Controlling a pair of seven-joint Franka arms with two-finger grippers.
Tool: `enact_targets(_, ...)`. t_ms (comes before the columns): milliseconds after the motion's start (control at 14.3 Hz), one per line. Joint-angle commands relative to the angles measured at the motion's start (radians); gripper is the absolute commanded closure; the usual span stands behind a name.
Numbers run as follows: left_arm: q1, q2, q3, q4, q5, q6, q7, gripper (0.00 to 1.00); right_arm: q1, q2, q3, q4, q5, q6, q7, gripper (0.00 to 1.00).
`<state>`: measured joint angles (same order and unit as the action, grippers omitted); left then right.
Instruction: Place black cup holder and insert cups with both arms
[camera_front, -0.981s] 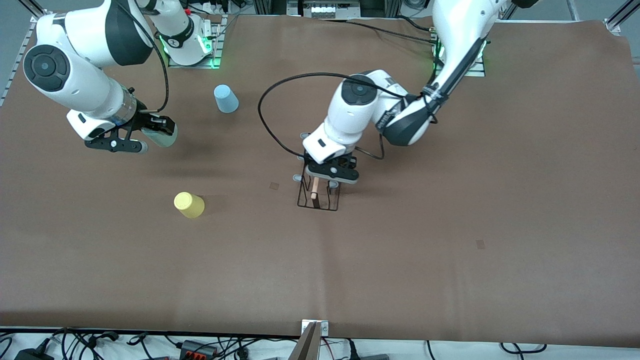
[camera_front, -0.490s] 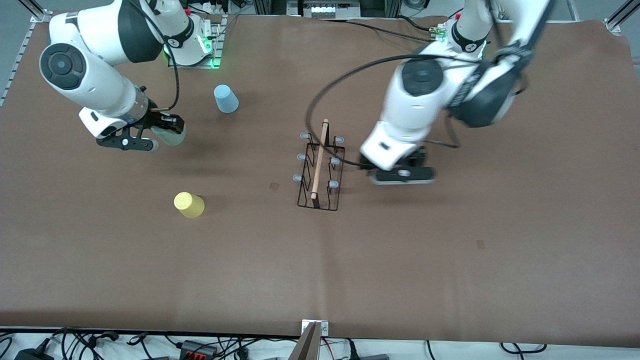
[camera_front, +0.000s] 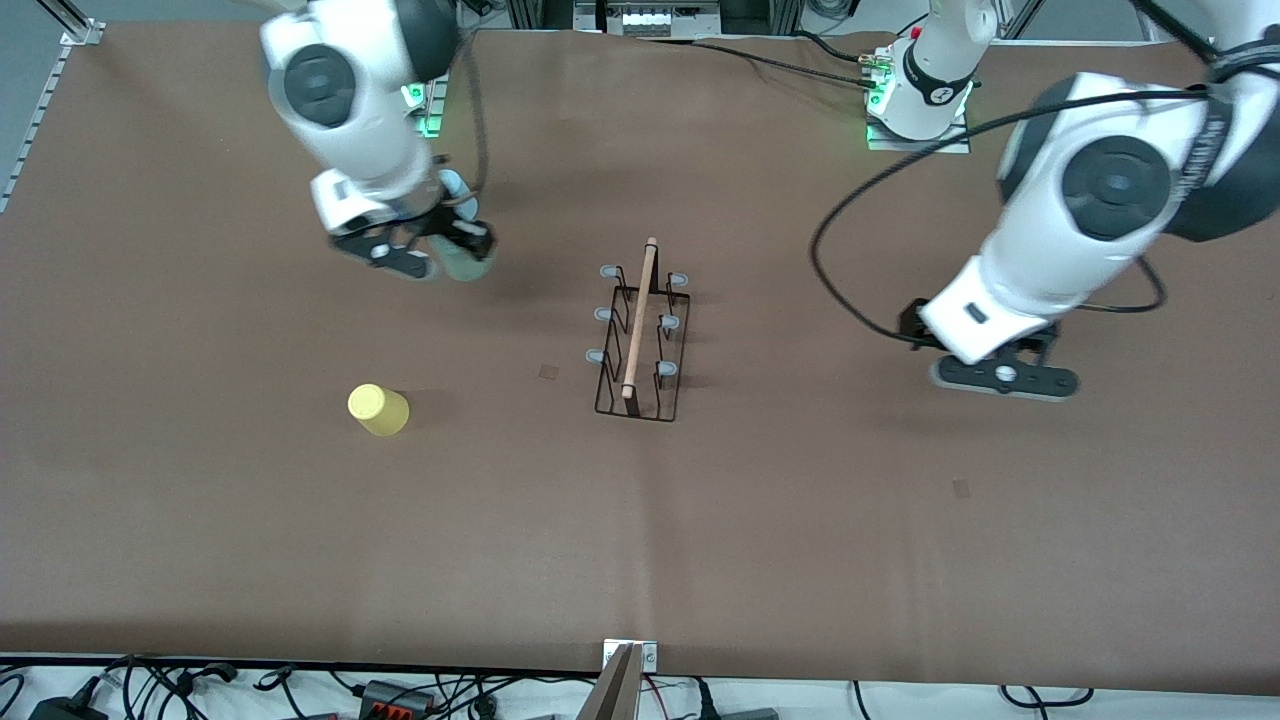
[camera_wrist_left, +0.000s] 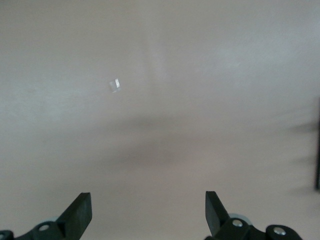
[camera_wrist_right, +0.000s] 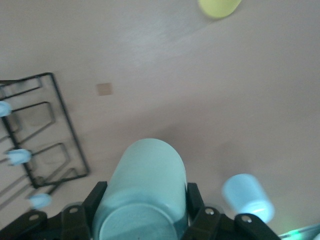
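The black cup holder (camera_front: 638, 320) stands upright mid-table, wooden rod on top, pegs bare; its wire end shows in the right wrist view (camera_wrist_right: 70, 125). My right gripper (camera_front: 440, 255) is shut on the mint-green cup (camera_front: 468, 266), held in the air beside the holder; the cup fills the lower middle of the right wrist view (camera_wrist_right: 145, 185). The light blue cup (camera_wrist_right: 247, 197) stands under the right arm, mostly hidden in the front view. The yellow cup (camera_front: 378, 410) stands alone, nearer the front camera. My left gripper (camera_front: 1005, 378) is open and empty (camera_wrist_left: 146, 215) over bare table at the left arm's end.
Brown paper covers the table. Small tape patches lie on it (camera_front: 549, 371) (camera_front: 961, 488). Cables and plugs run along the table's front edge (camera_front: 400, 690). The arm bases (camera_front: 915, 100) stand along the top.
My left gripper has let go of the holder and swung away to its end of the table. My right gripper has carried the mint-green cup toward the holder, over the light blue cup.
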<state>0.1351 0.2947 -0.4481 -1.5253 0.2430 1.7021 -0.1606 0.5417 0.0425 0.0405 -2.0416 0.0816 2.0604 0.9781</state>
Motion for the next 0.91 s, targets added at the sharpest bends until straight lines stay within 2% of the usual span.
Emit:
enact_targets(0, 0.093, -0.049, -0.015, -0.024, -0.054, -0.053, 0.142, 0.00, 0.034, 0.097, 0.057, 0.049, 0.007, 0.136, 0.248, 0.81)
enact_targets(140, 0.158, -0.068, -0.014, -0.024, -0.109, -0.085, 0.193, 0.00, 0.052, 0.160, 0.100, 0.105, 0.004, 0.173, 0.354, 0.81)
enact_targets(350, 0.223, -0.072, -0.014, -0.030, -0.114, -0.088, 0.200, 0.00, 0.101, 0.203, 0.107, 0.132, -0.009, 0.228, 0.448, 0.81)
enact_targets(700, 0.278, -0.085, -0.014, -0.024, -0.119, -0.113, 0.303, 0.00, 0.115, 0.234, 0.121, 0.133, -0.026, 0.267, 0.452, 0.80)
enact_targets(840, 0.281, -0.085, -0.011, -0.019, -0.155, -0.116, 0.343, 0.00, 0.124, 0.253, 0.122, 0.133, -0.028, 0.270, 0.452, 0.79)
